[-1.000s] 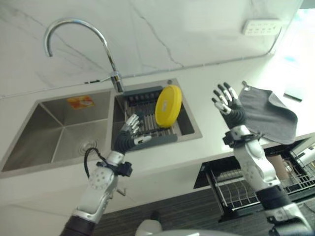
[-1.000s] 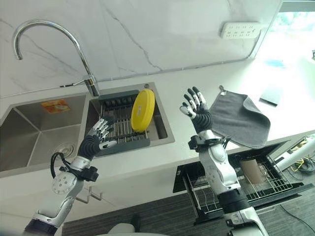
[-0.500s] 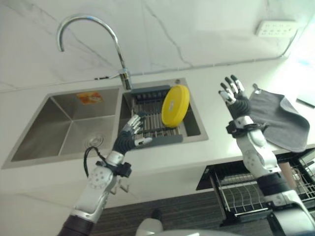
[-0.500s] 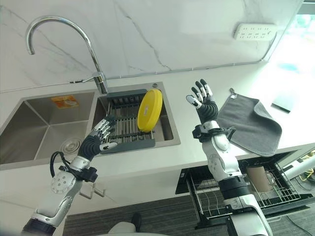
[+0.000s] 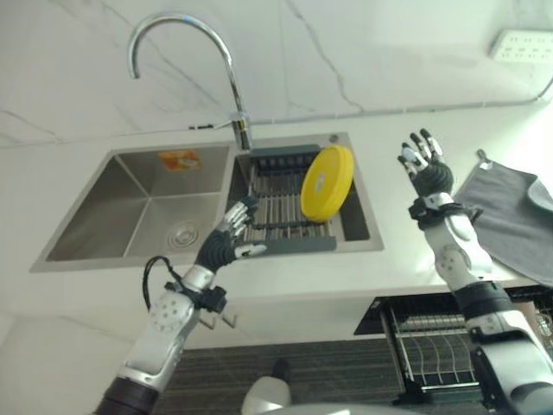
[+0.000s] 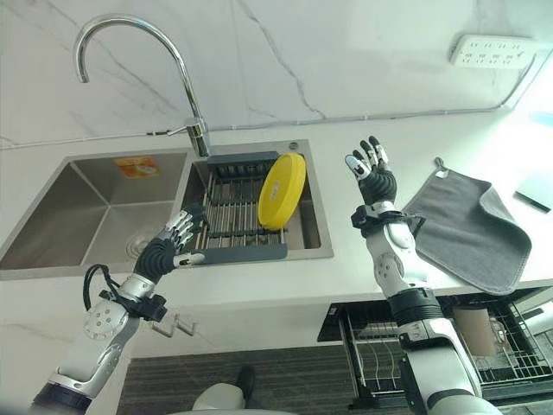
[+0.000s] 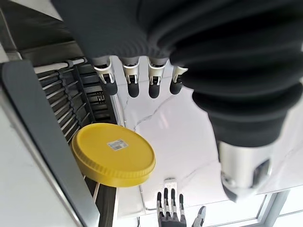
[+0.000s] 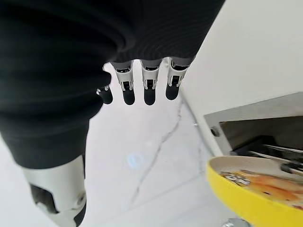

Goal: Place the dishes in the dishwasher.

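A yellow plate is stood on edge in the drying rack of the sink's right basin. The left hand, fingers spread, is held at the rack's front edge; the right hand is raised with fingers wide over the counter, beside a grey cloth.

White marble-veined wall with thin grey lines; white power strip mounted far right. White countertop — double-basin steel sink set in at left, curved chrome faucet behind it. Grey cloth lying on the counter at right. Dark striped floor near. Bright daylight from the far right — washing out that corner.
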Tool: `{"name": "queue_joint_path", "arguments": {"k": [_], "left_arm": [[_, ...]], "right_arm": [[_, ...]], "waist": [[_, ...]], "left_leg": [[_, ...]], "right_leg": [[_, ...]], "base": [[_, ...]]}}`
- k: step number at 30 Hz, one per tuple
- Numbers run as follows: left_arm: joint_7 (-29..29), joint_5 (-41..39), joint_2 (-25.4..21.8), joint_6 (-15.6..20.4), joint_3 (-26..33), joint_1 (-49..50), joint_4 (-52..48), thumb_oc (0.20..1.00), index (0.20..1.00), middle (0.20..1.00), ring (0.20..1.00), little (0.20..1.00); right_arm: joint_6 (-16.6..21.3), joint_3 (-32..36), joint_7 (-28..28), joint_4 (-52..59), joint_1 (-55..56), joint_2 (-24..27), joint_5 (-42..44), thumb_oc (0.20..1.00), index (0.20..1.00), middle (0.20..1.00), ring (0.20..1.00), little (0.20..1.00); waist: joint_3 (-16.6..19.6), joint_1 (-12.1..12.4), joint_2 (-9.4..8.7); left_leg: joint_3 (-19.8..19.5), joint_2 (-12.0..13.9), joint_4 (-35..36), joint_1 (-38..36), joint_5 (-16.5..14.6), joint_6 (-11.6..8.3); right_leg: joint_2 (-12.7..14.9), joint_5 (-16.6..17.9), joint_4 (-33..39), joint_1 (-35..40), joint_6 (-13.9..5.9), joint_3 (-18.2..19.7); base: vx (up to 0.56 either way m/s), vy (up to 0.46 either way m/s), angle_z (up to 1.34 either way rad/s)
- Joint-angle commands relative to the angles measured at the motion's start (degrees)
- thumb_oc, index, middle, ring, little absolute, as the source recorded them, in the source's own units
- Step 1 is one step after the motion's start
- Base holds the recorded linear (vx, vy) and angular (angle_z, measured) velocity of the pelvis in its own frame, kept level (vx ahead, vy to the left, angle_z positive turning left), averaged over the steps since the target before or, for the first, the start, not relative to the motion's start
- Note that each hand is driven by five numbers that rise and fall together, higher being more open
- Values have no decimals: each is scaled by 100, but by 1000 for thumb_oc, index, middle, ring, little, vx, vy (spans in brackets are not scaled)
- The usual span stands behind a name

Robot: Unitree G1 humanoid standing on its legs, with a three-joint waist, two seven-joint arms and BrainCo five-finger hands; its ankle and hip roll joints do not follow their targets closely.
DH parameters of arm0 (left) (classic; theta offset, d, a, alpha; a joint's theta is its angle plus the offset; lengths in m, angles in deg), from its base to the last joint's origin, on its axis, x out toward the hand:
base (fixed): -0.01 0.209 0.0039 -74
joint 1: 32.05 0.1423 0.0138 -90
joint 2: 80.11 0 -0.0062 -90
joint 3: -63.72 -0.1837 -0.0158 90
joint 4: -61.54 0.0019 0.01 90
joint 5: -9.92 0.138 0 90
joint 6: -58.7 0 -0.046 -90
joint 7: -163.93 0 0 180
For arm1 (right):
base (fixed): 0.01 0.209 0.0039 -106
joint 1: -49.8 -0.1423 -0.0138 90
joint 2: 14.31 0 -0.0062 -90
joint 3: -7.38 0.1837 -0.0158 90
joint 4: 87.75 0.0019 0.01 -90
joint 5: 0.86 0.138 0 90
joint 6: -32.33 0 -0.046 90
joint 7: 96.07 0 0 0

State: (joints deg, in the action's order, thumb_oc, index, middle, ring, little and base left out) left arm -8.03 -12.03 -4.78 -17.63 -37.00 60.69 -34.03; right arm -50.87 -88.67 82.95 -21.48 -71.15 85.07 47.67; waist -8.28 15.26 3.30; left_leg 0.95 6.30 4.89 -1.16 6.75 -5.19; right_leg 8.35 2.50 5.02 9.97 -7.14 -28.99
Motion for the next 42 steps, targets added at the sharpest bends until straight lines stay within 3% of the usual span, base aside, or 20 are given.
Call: {"name": "queue_joint_path", "arguments": {"k": [1,13,21,31,42], "left_arm": [[74,-287,-336,468,155,-123,-121,1000,1000,1000,1000,1000],[277,-409,-430,481,363,127,-106,1000,1000,1000,1000,1000],[155,-76,-339,474,419,180,-78,1000,1000,1000,1000,1000],[203,-26,-368,430,491,218,-173,1000,1000,1000,1000,1000],[195,-43,-317,461,520,227,-149,1000,1000,1000,1000,1000]], "right_arm": [[316,143,194,77,-566,367,403,1000,1000,1000,1000,1000],[88,253,601,-263,-495,285,803,1000,1000,1000,1000,1000],[108,-21,401,-319,-283,-131,528,1000,1000,1000,1000,1000],[168,-44,350,-317,-238,-197,498,1000,1000,1000,1000,1000],[-71,-130,422,-365,-139,-268,367,1000,1000,1000,1000,1000]], "waist": [[79,207,-76],[59,289,-50],[31,312,-67],[41,352,-52],[21,366,-81]], "left_leg": [[181,100,-80,191,-383,-98],[99,53,-85,157,-401,-64],[77,11,-103,104,-423,-12],[31,-8,-97,106,-411,-10],[22,-13,-91,101,-407,3]], "right_leg": [[-58,-986,-623,84,308,-33],[-65,-1063,-742,85,328,-39],[-116,-1111,-835,85,369,7],[-118,-1101,-826,95,354,-24],[-117,-1100,-852,78,354,-42]], "base": [[66,-19,6],[13,-6,2],[3,-9,6],[0,-1,0],[0,0,0]]}}
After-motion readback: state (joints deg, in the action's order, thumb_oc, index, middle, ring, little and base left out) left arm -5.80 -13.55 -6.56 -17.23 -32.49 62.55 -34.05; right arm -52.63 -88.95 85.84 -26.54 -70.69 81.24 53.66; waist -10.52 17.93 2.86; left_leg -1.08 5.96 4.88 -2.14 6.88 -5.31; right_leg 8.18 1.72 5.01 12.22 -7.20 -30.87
